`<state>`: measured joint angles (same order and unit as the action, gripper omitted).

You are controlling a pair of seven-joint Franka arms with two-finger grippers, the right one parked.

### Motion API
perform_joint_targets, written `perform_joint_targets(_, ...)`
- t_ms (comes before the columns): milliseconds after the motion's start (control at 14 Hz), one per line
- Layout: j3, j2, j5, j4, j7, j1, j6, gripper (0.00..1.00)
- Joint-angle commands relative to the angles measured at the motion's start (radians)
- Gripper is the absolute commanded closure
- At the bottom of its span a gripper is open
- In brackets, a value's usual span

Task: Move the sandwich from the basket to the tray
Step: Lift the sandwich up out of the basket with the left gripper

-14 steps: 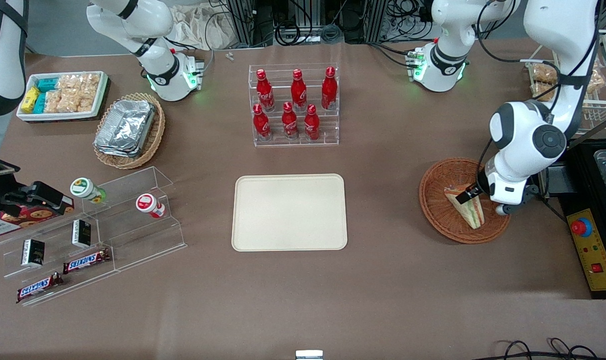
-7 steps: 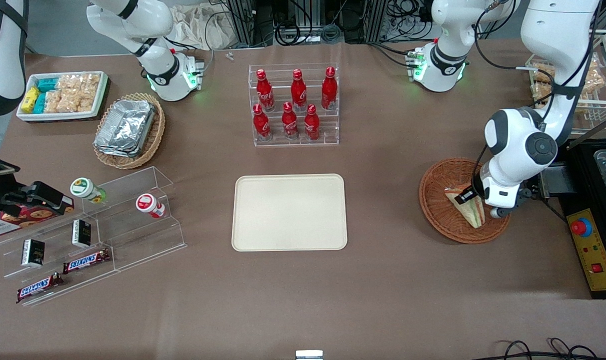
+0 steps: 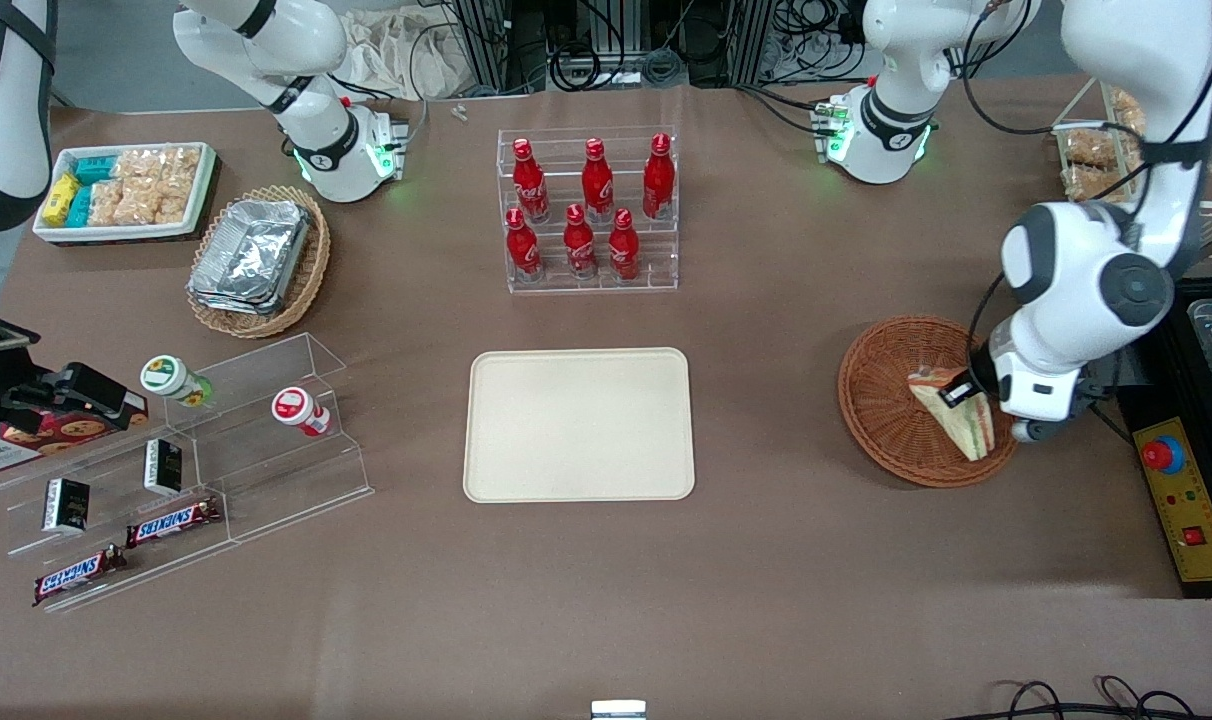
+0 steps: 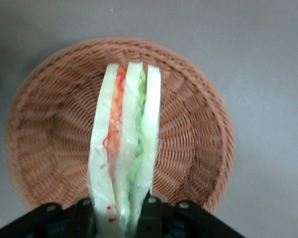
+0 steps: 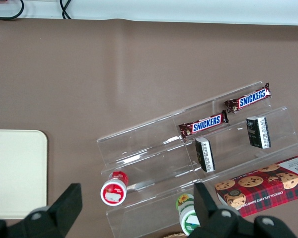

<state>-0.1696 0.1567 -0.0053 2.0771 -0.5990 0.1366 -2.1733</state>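
The brown table [image 3: 816,560] carried everything, and the cream-beige tray [image 3: 578,424] lay flat at its middle, nearer the front camera than the clear rack of red cola bottles [image 3: 588,210]. Toward the working arm's end sat the round reddish-brown wicker basket [image 3: 881,405], well apart from the tray. The left arm's gripper [image 3: 961,392] hung over the basket, its fingers [image 4: 83,213] closed narrowly on the sandwich [image 3: 956,418]. The wrist view showed the wedge [image 4: 124,153] standing on edge between the black fingers, its orange-red and green filling layers facing the camera, with the basket's woven floor [image 4: 188,144] beneath it. Whether the sandwich's tip touched the weave could not be told.
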Motion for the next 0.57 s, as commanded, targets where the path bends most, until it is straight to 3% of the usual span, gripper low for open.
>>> perform_joint_targets(0,-0.005,-0.002,0.028,-0.219,0.014,-0.006,0.260,1.00)
perform_joint_targets(286,-0.039,0.007,0.022,-0.429,0.194,-0.006,0.499,1.00)
perform_joint_targets(500,-0.183,0.035,0.018,-0.500,0.186,-0.006,0.538,1.00)
